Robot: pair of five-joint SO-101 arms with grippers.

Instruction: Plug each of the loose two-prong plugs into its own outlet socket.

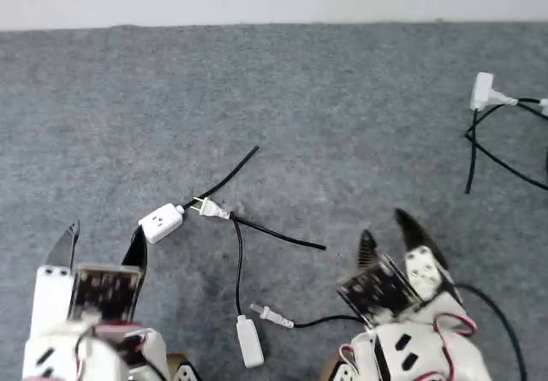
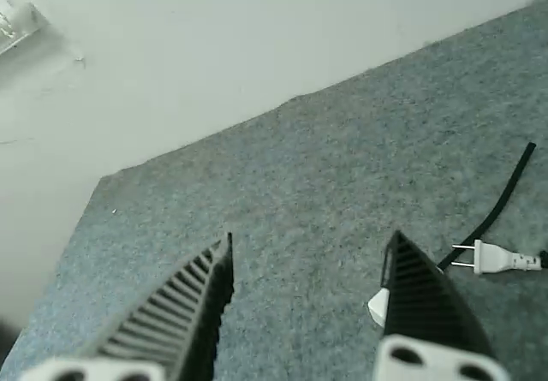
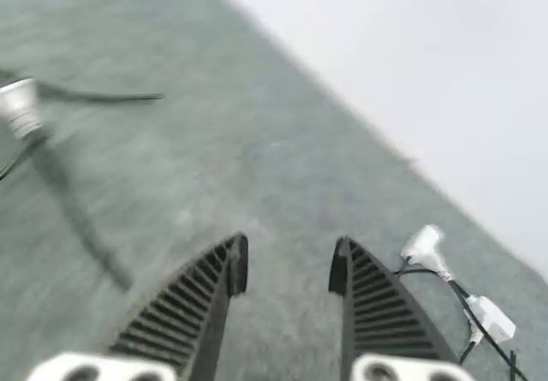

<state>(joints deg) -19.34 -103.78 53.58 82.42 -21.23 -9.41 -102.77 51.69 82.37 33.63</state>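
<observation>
Left arm is raised at the near left edge of the grey felt counter [image 1: 342, 98]. The left claw [image 1: 108, 227] is tilted forward well above the surface, fingers spread wide with nothing between them. In the left wrist view the left claw [image 2: 312, 240] shows the same gap. One finger [image 2: 419, 300] partly covers the white socket [image 2: 375, 306], and the two-prong plug [image 2: 492, 259] lies just past it. From the high view, that white socket [image 1: 161, 223] lies just beside the left claw's inner finger. The two-prong plug [image 1: 210, 208] lies flat next to it, prongs pointing at the socket face, close but not inserted. Right arm is at the near right edge, wrist rolled so the right claw [image 1: 383, 224] points away and slightly left, fingers apart and empty. The right wrist view agrees: right claw [image 3: 291, 244] has a clear gap and grips nothing. The second plug [image 1: 270, 315] lies near the right arm's base, prongs toward the second socket [image 1: 249, 340], just beside it and unplugged. Black cables [image 1: 239, 265] cross between the two sets. Another white connector [image 1: 484, 92] on black cable sits at the far right, well apart from both claws, and shows past the right claw in its wrist view [image 3: 424, 246].
</observation>
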